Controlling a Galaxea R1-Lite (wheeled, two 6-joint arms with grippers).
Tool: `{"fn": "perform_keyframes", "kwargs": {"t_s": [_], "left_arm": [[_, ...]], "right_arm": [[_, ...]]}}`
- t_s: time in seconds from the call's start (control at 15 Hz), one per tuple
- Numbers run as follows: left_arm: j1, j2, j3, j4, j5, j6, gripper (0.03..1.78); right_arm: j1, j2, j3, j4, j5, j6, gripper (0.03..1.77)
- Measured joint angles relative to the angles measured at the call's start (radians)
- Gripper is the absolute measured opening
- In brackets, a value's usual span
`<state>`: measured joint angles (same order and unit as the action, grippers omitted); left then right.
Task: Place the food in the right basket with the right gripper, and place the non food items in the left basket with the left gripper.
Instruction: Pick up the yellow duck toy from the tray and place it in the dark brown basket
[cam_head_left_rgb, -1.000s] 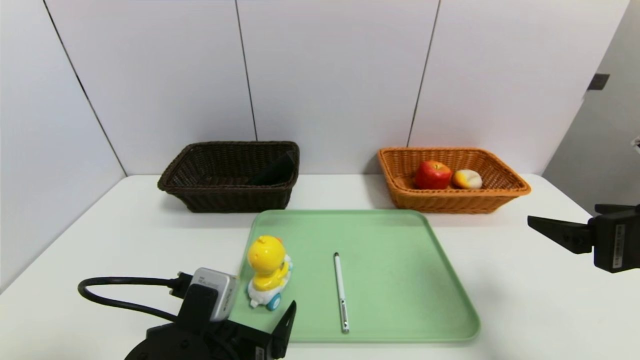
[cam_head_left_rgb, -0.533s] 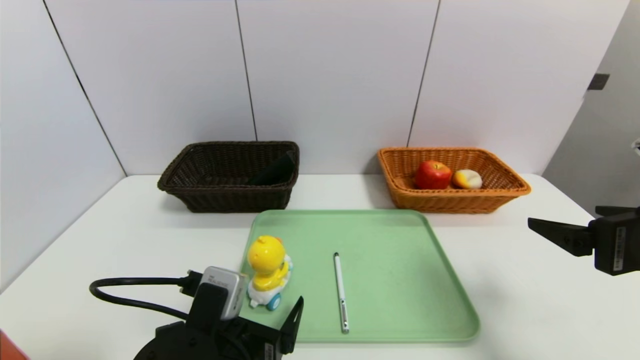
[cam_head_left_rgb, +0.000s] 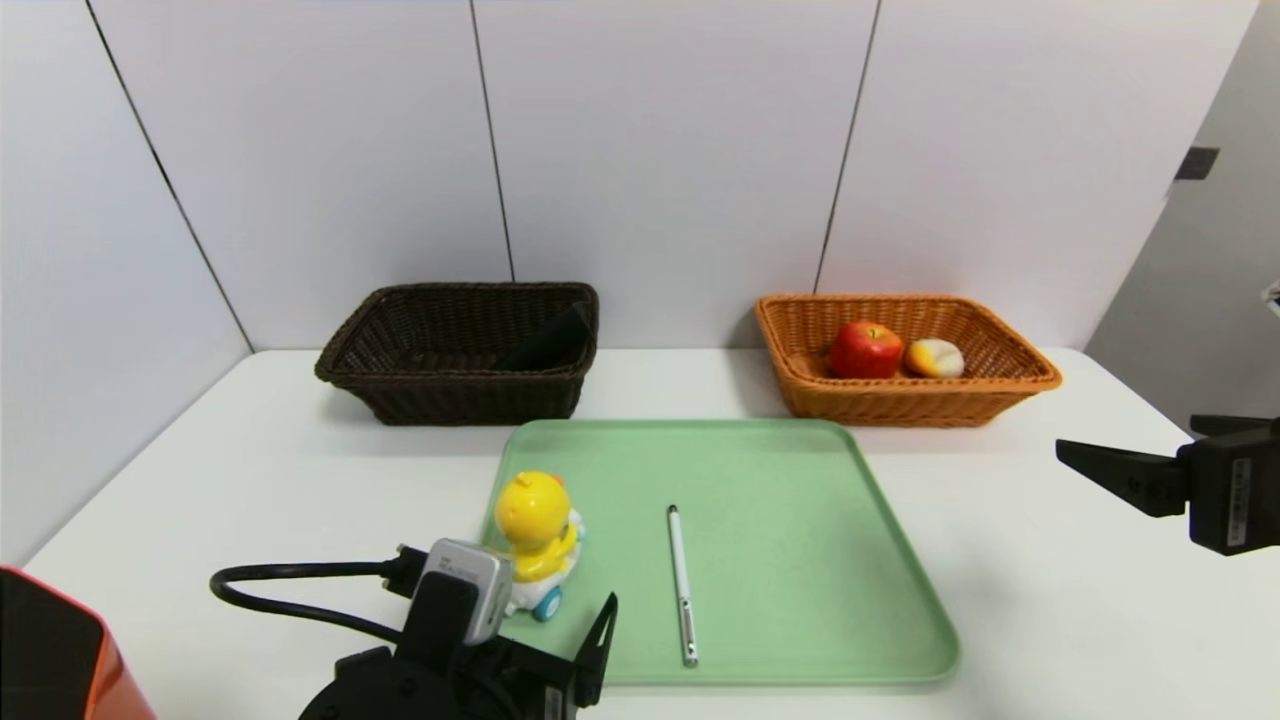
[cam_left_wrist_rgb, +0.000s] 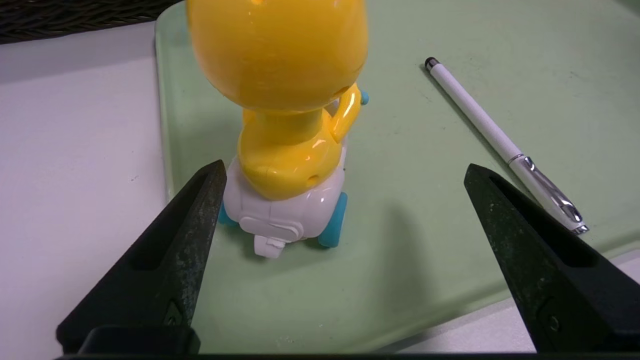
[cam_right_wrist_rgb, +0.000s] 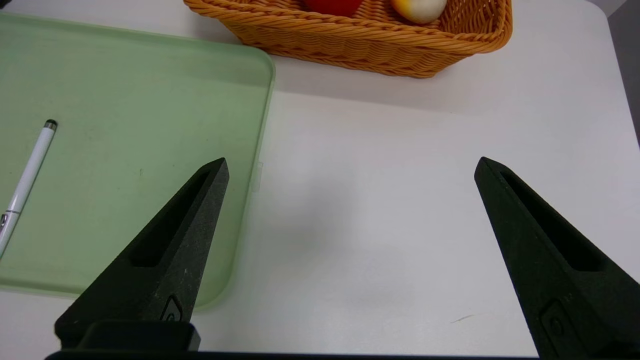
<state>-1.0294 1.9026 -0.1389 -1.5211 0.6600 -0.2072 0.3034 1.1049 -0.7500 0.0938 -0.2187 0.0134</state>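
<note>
Left claw (cam_left_wrist_rgb: 340, 172): fingers spread, low at the tray's (cam_head_left_rgb: 800, 470) near-left edge
Duck (cam_left_wrist_rgb: 285, 125): upright on tray, just ahead between the fingers, nearer one
Pen (cam_left_wrist_rgb: 500, 142): on tray, beside duck
Right claw (cam_right_wrist_rgb: 350, 165): fingers apart, over desk (cam_right_wrist_rgb: 400, 200) beside tray

duck toy (cam_left_wrist_rgb: 280, 100) head cropped in left wrist view, black pouch (cam_head_left_rgb: 548, 343) half hidden behind dark basket (cam_head_left_rgb: 400, 385) wall

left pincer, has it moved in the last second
Yes. In the head view the left pincer has shifted toward the robot's right along the near edge of the green tray, closing in on the duck toy, which has not moved.
</note>
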Motion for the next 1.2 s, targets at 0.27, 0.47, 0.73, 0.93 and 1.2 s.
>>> {"fn": "perform_keyframes", "kwargs": {"t_s": [0.27, 0.47, 0.73, 0.93, 1.2], "left_arm": [[0.001, 0.009, 0.004, 0.000, 0.005, 0.013, 1.69], [0.003, 0.014, -0.005, 0.000, 0.004, 0.017, 1.69], [0.026, 0.014, -0.010, 0.000, 0.005, 0.046, 1.69], [0.060, 0.007, -0.036, 0.000, 0.003, 0.068, 1.69], [0.079, 0.011, -0.067, 0.000, 0.000, 0.067, 1.69]], "right_arm": [[0.000, -0.003, 0.019, -0.001, 0.000, 0.000, 1.70], [0.003, -0.017, 0.046, 0.000, 0.001, 0.000, 1.70], [0.003, -0.031, 0.058, 0.000, 0.000, 0.000, 1.70], [0.003, -0.034, 0.061, -0.001, 0.001, 0.000, 1.70], [0.003, -0.036, 0.062, -0.001, 0.001, -0.001, 1.70]]}}
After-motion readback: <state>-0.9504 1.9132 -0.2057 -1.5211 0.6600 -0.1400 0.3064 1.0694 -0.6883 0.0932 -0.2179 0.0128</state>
